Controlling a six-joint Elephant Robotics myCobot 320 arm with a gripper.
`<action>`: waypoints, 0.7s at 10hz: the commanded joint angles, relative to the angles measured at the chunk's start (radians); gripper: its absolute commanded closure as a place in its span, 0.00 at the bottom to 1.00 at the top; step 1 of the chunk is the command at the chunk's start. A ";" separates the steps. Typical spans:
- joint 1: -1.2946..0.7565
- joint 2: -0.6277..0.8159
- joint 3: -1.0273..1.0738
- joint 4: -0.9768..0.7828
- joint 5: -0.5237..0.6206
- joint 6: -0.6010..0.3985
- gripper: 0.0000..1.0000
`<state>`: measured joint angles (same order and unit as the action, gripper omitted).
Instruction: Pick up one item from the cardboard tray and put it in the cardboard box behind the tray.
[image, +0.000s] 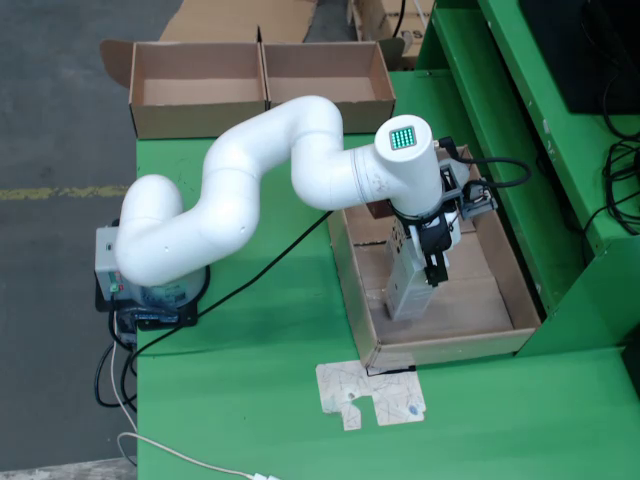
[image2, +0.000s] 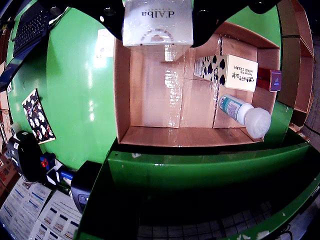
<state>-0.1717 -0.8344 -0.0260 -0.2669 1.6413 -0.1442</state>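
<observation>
So the biggest thing here is the green counter (image: 260, 400), with the white arm (image: 230, 195) bolted at its left edge in the overhead view and reaching right over the cardboard tray (image: 352, 290). Behind the tray, at the far edge of the counter, sits the cardboard box (image: 200, 115), split into two open compartments, both looking bare inside. There's only a narrow strip of green between tray and box. A flat cardboard scrap (image: 372, 395) lies on the counter just in front of the tray's near wall.

The claw (image: 425, 262) is over the middle of the tray and clamped on a white carton (image2: 157, 22). In the wrist view the black fingers (image2: 112, 17) press both sides of it, and the carton sits right up against the lens with "d'Alba" printed on it (reads upside down). In the overhead view the carton (image: 408, 290) hangs down into the tray; can't tell if its bottom end touches the floor.

The tray floor (image2: 160, 95) below is mostly bare in the wrist view, with shiny tape running across it. The other stuff is bunched toward the right: a white box with black hearts (image2: 227, 70) that says "HAND CREAM", a small dark red box (image2: 270, 80) just past it against the wall, and a teal-labelled bottle with a white cap (image2: 245, 114) standing upright in the near right corner.
</observation>
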 joint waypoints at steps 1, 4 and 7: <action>-0.003 0.063 0.026 -0.001 0.011 0.009 1.00; 0.004 0.104 0.026 -0.019 0.006 0.016 1.00; 0.008 0.157 0.026 0.039 -0.038 0.041 1.00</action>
<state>-0.1609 -0.7515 -0.0276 -0.2637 1.6228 -0.1134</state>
